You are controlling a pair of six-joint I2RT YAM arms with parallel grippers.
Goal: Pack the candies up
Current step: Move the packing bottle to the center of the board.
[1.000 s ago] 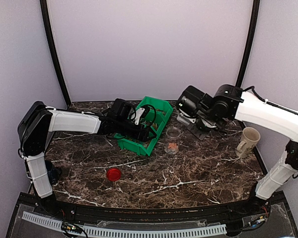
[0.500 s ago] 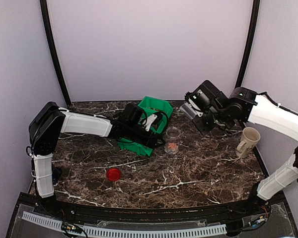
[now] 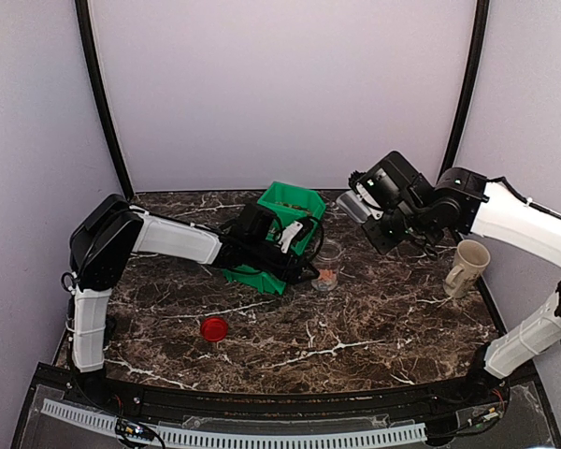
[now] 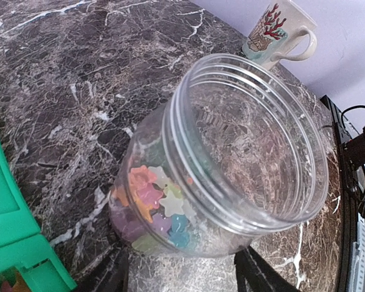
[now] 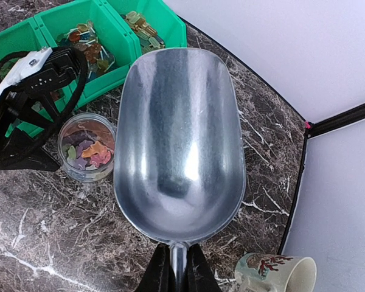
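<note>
The clear jar [image 4: 226,159] holds a few candies [image 4: 149,196] at its bottom, and more lie in the green bin [image 5: 125,36]. Left hand [image 4: 182,277] straddles the jar, grip unclear; right hand [image 5: 177,271] clenches the scoop [image 5: 179,140].

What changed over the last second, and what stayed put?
The left gripper reached right, off the green bin, and its jaws now flank the jar; whether they grip it is unclear. The right gripper, holding the scoop, turned somewhat, almost in place. Jar, bin, red lid and mug stayed put.

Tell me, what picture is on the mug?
A red, branching, coral-like drawing on the cream mug, clearest in the left wrist view.
</note>
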